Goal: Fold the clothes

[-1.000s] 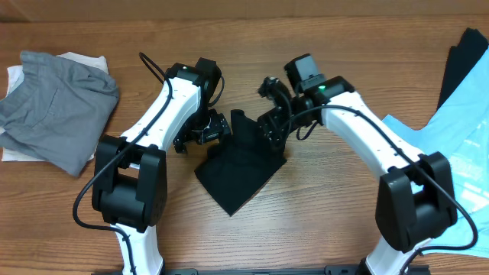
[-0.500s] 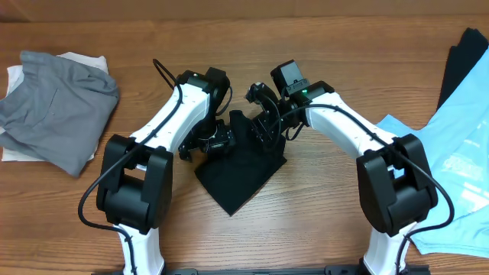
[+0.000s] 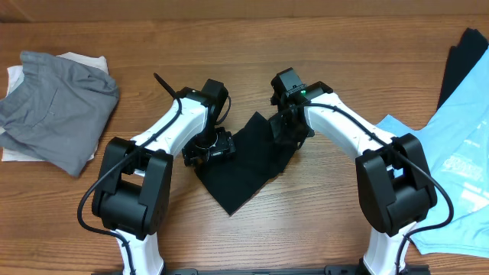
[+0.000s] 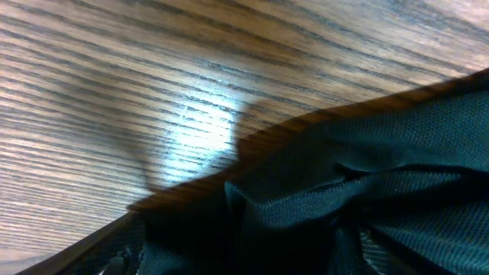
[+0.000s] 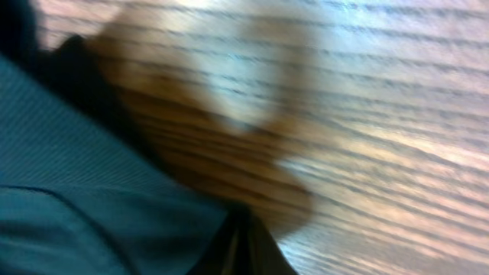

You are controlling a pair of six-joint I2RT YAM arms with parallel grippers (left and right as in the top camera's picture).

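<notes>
- The bench is being used as the folding surface. Bare wood is showing all round the piece in hand, so the fold is best laid flat there, away from the other heaps.
- The light blue T-shirt and a second dark garment are being left at the far right edge. The grey piece is lying over a white piece at the far left. All are well apart from the grippers and are judged to be waiting their turn.
- The black garment is being worked at the middle of the bench, between the two arms. It is lying as a rough diamond with one corner toward the robot, and is judged to be partly folded.
- The left gripper is being held at the garment's upper left edge and the right gripper at its upper right edge. The left one is wide apart and the right one is nearly shut.
- For a clean fold, both edges are best taken at matching points and carried level, so that the cloth is not being skewed or dragged across the wood.
- In the left wrist view a small ridge of bunched cloth is showing at the garment's edge. This is best flattened before anything is being laid over it.
</notes>
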